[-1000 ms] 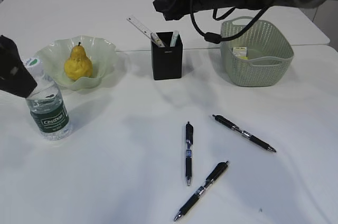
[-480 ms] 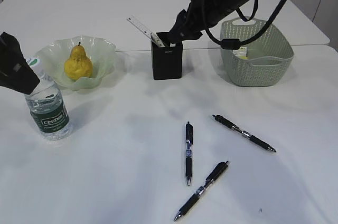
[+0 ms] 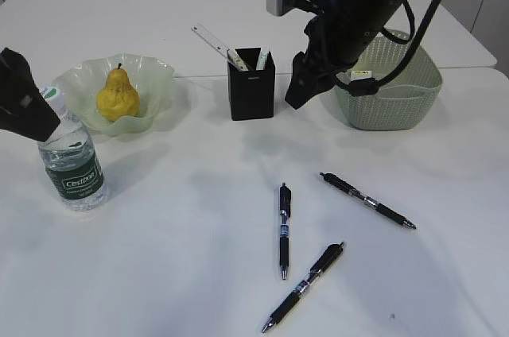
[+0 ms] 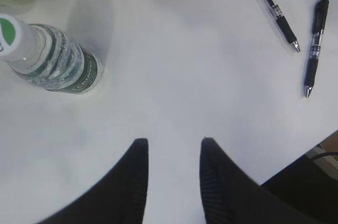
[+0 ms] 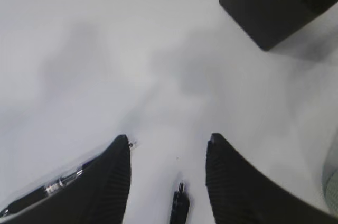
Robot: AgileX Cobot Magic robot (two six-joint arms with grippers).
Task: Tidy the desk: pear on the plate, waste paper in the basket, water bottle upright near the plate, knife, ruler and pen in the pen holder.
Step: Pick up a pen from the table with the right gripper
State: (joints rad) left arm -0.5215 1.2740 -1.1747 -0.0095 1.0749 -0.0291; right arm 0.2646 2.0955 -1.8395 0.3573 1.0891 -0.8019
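Right gripper (image 3: 296, 97) lowered, white desk (image 3: 175, 257)

Both arms hang above the surface, left tool (image 4: 171, 152) and right tool (image 5: 168, 152) parted, empty.

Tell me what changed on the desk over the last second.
The right arm swung from above the pen holder rightward and down; its gripper now hangs open and empty between holder and basket. The left gripper, bottle, pear, ruler and three pens stayed put.
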